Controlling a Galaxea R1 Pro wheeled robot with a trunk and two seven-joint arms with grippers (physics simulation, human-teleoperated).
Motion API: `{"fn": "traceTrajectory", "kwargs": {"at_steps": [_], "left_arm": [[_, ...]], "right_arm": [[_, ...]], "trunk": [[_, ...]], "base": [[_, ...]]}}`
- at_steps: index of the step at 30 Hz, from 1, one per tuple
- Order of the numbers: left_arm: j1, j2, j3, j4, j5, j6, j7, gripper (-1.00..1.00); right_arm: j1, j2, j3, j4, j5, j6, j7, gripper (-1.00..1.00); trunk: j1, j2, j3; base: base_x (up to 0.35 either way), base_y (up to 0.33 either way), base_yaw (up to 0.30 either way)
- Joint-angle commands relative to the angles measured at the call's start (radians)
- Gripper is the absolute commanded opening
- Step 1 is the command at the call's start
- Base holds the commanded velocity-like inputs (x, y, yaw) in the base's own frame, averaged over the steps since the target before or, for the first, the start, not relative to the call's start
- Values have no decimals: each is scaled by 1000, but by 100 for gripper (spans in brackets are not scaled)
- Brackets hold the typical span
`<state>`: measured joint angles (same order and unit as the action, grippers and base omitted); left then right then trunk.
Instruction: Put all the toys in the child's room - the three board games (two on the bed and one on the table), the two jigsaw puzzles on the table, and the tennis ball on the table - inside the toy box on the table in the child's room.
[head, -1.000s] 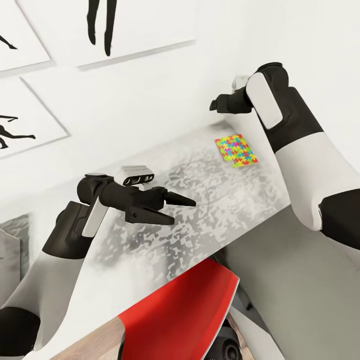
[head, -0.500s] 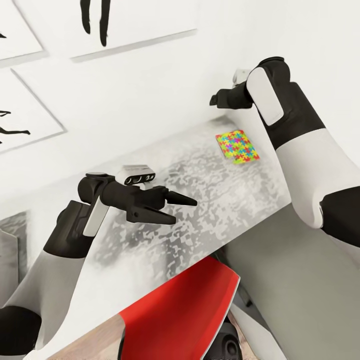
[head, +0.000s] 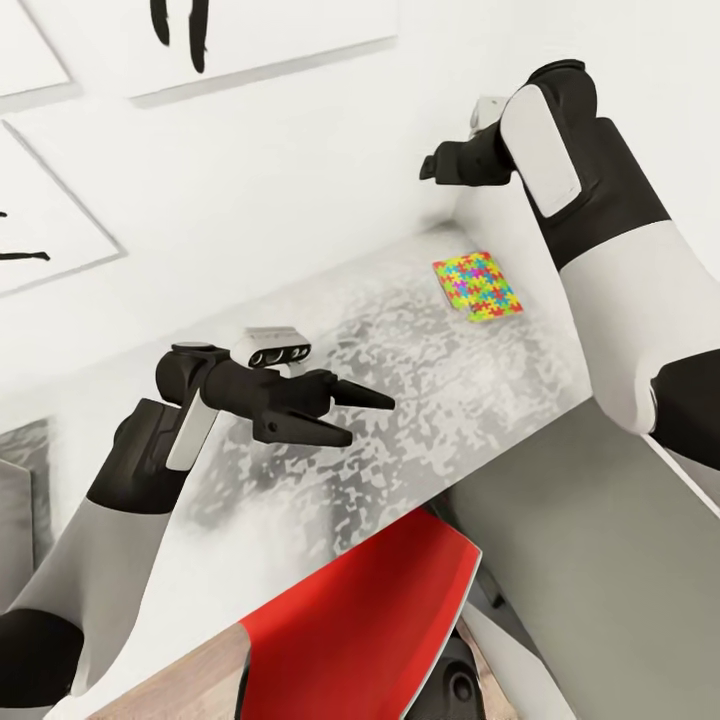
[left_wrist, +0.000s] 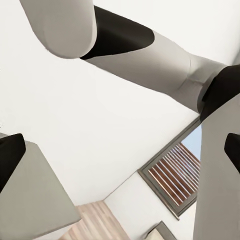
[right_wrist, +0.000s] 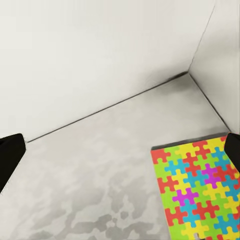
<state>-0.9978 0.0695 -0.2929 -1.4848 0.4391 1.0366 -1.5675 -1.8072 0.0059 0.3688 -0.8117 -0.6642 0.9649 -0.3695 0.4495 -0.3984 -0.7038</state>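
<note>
Near the far corner of the pale mottled worktop (head: 420, 400), close to the wall, one jigsaw puzzle (head: 476, 288) lies flat; in the right wrist view its coloured pieces (right_wrist: 200, 195) lie between the two dark fingertips. Right end effector (head: 432, 166): raised above the worktop's far corner beside the wall, apart from the puzzle, fingers spread. Left end effector (head: 362, 416): held over the middle of the worktop, fingers parted, gripping nothing. Red chair (head: 370, 630): at the worktop's near edge. Black silhouette prints (head: 180, 35) hang on the white wall.
</note>
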Motion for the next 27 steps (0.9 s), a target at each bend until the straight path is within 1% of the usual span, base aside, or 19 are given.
{"fn": "traceTrajectory", "kwargs": {"at_steps": [1, 6, 16, 27], "left_arm": [[-1, 1, -2, 0, 1, 11, -3, 100], [-3, 1, -2, 0, 1, 11, -3, 100], [-5, 1, -2, 0, 1, 11, -3, 100], [-13, 1, -2, 0, 5, 11, -3, 100]], "right_arm": [[-3, 1, 2, 0, -10, 3, -11, 100], [-10, 7, 2, 1, -10, 16, -15, 100], [-13, 9, -1, 1, -13, 28, -19, 100], [-14, 5, -2, 4, -14, 17, -19, 100]], "trunk": [[1, -2, -2], [1, -2, -3], [1, -2, -3], [1, -2, -17]], "base": [[0, 0, 0], [0, 0, 0], [0, 0, 0], [0, 0, 0]]}}
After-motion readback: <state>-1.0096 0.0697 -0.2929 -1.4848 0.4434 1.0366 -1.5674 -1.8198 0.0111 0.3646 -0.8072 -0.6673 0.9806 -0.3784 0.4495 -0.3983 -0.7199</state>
